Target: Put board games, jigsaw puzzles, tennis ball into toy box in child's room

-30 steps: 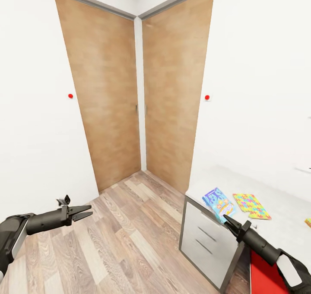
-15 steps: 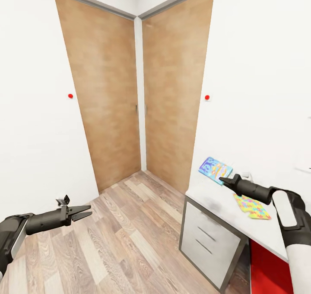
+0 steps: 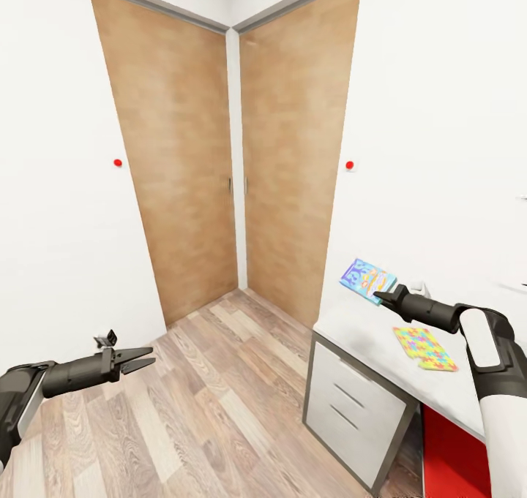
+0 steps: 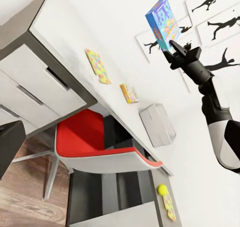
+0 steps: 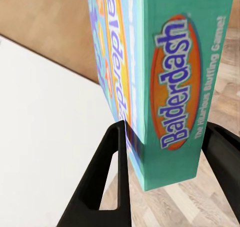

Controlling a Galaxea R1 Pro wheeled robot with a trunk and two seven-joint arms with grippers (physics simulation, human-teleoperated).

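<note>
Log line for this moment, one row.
right hand: shut on light blue board game, lifted off table | left hand: empty, over floor | jigsaw puzzle: on table | toy box: on table

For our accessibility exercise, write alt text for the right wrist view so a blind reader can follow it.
A light blue and teal Balderdash board game is held upright, pinched at its lower end by the two black fingers of the right gripper. Behind it are a white table top, a brown wooden door and wood-plank floor.

Two board games, two jigsaw puzzles, one tennis ball, one toy box, two wooden doors.
</note>
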